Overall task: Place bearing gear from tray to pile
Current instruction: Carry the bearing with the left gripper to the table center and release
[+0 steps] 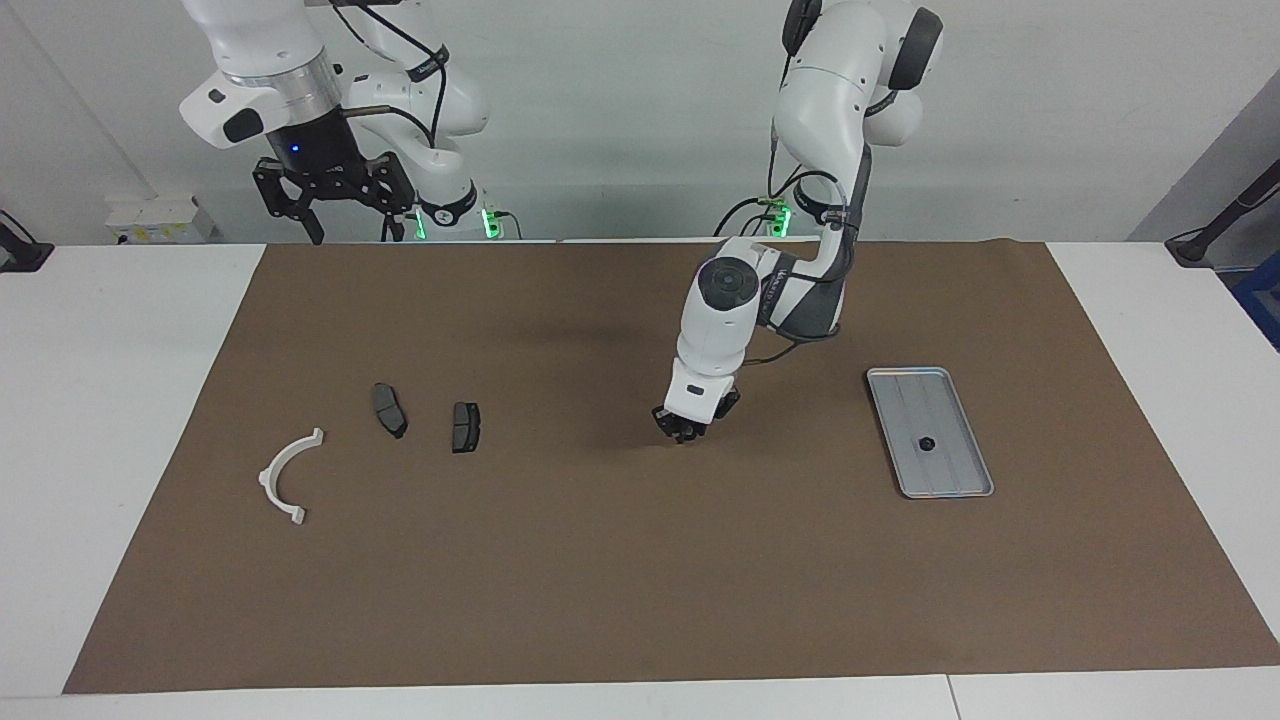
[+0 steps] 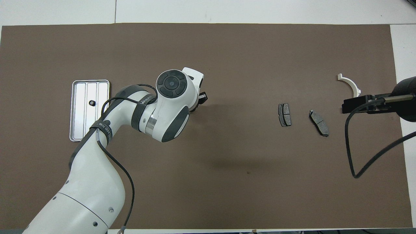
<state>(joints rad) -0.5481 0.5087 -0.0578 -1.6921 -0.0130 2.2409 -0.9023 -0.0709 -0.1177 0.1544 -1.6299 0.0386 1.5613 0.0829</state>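
The silver ribbed tray (image 1: 952, 405) lies on the brown mat toward the left arm's end, and it also shows in the overhead view (image 2: 79, 123). A small black bearing gear (image 1: 926, 443) sits in it (image 2: 92, 103). The pile lies toward the right arm's end: a white half-ring bracket (image 1: 288, 474) (image 2: 350, 85) and two dark grey pads (image 1: 389, 410) (image 1: 466, 427). My left gripper (image 1: 682, 432) hangs low over the bare mat between tray and pile, apart from both. My right gripper (image 1: 335, 215) is open and empty, raised over the table's edge by its base, waiting.
The brown mat (image 1: 640, 600) covers most of the white table. The left arm's elbow and wrist (image 2: 170, 104) hang over the mat beside the tray. A black cable (image 2: 349, 146) hangs from the right arm near the pile.
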